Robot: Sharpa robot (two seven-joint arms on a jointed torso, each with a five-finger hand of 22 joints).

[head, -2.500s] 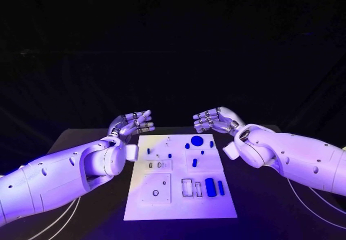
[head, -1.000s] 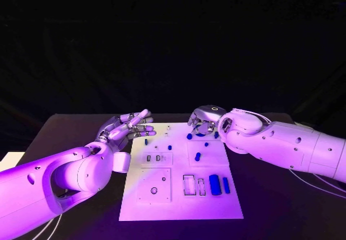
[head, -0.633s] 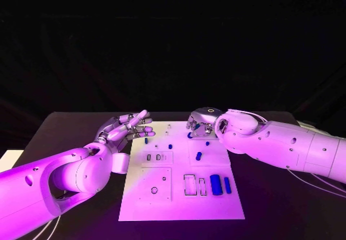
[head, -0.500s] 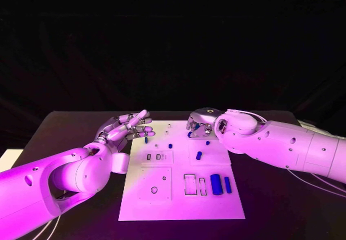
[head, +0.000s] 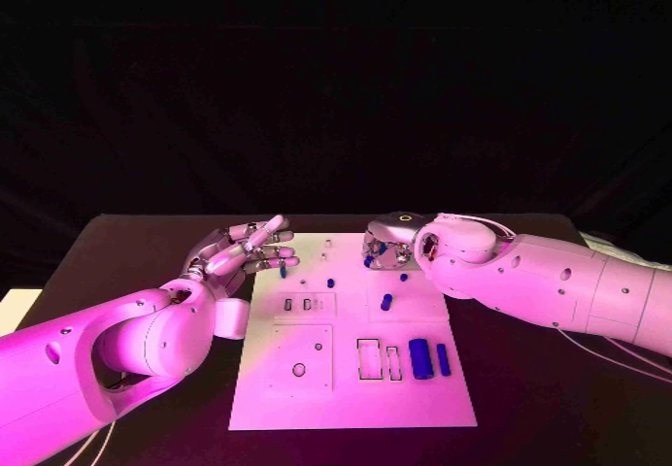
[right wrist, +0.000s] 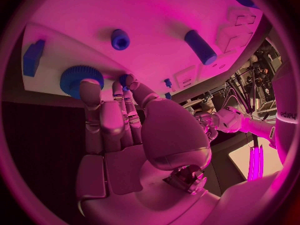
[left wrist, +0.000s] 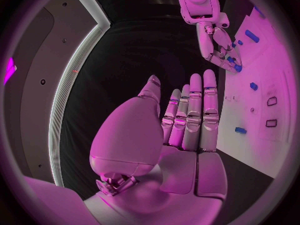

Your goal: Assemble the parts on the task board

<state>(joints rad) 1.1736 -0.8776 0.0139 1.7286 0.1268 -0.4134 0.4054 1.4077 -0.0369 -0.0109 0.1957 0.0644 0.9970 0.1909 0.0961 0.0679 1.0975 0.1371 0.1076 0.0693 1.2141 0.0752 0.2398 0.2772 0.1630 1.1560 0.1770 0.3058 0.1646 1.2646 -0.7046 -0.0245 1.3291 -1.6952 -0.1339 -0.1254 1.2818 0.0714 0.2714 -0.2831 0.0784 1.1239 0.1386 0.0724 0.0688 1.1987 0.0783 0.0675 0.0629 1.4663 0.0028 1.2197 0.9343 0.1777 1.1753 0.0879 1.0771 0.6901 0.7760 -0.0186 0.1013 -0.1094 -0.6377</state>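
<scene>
Right hand (head: 390, 243) sits over the round blue part (right wrist: 77, 78) at the task board (head: 351, 408) top edge, upper centre of frame, fingertips touching it, grip unconfirmed; left hand (head: 247, 249) spread, empty, farther left.

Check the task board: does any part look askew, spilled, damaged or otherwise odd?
Nothing stands out. The task board lies flat and square on the table, its blue parts sit on it, and none has spilled off. The right robot hand reaches over the blue gear.
</scene>
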